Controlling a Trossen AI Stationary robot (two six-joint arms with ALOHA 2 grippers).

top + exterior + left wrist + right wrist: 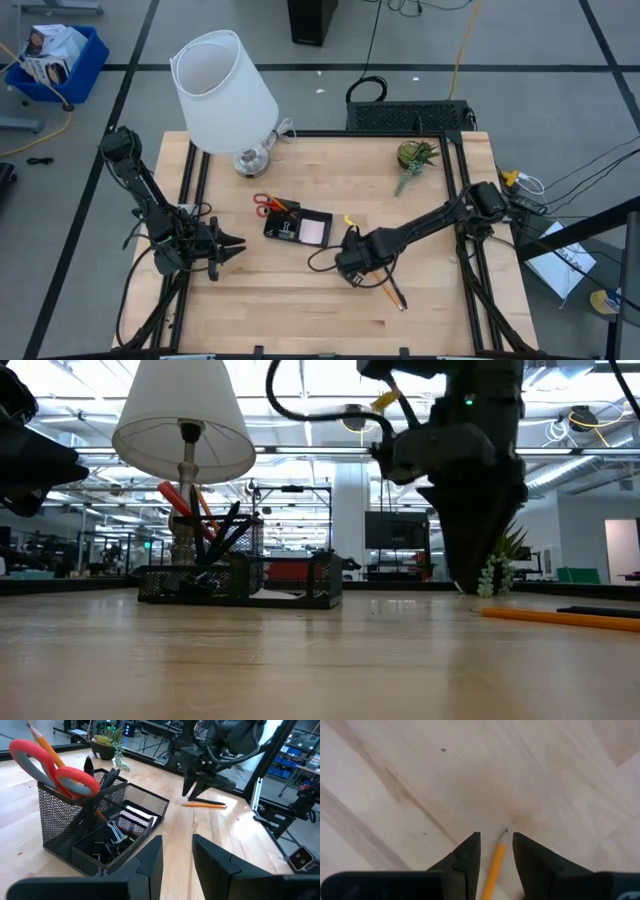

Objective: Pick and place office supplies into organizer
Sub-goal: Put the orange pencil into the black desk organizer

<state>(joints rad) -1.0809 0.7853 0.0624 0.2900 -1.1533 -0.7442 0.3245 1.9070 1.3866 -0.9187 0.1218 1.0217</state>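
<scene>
The black mesh organizer (298, 228) stands mid-table. It holds red-handled scissors (60, 770), an orange pencil, black pens, a pink sticky pad (313, 231) and black clips (107, 845). Another orange pencil (393, 290) lies flat on the wood to the right of the organizer, with a dark pen beside it (210, 801). My right gripper (496, 840) points straight down at this pencil's tip end (496, 862). It is open, with a finger on either side of the pencil and a gap on both sides. My left gripper (177, 855) is open and waits left of the organizer (100, 830), facing it.
A white lamp (225, 90) stands at the far left of the table, behind the organizer. A green plant sprig in a pot (415, 160) sits at the far right. Bare wood stretches along the near edge (300, 310). Black rails frame the table's sides.
</scene>
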